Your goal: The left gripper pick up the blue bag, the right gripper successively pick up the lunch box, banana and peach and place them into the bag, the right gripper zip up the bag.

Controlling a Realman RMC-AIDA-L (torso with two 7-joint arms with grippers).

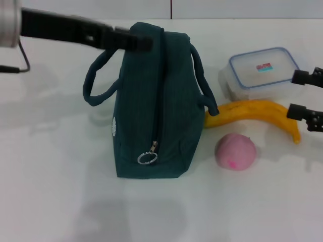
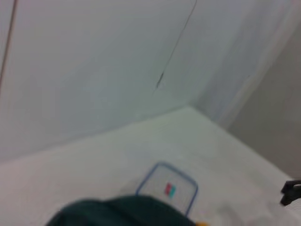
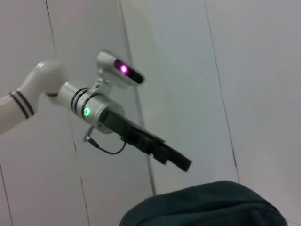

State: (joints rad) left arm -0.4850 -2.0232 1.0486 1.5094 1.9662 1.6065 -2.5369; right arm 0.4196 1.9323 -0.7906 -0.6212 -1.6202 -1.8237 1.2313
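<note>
The blue bag (image 1: pixel 151 101) stands in the middle of the white table, its zipper running toward me to a silver ring pull (image 1: pixel 146 158). My left gripper (image 1: pixel 139 42) is shut at the bag's far top edge. In the right wrist view the left gripper (image 3: pixel 182 163) hangs just above the bag (image 3: pixel 207 207), holding nothing. My right gripper (image 1: pixel 304 95) is open at the right edge, beside the lunch box (image 1: pixel 262 70) and the banana (image 1: pixel 252 112). The peach (image 1: pixel 235 151) lies in front of the banana. The left wrist view shows the bag (image 2: pixel 117 214) and the lunch box (image 2: pixel 167 190).
The white table (image 1: pixel 60 191) extends to the left of and in front of the bag. A white panelled wall (image 1: pixel 227 7) stands behind the table. One bag handle (image 1: pixel 96 83) loops out to the left, the other (image 1: pixel 204 85) to the right over the banana's end.
</note>
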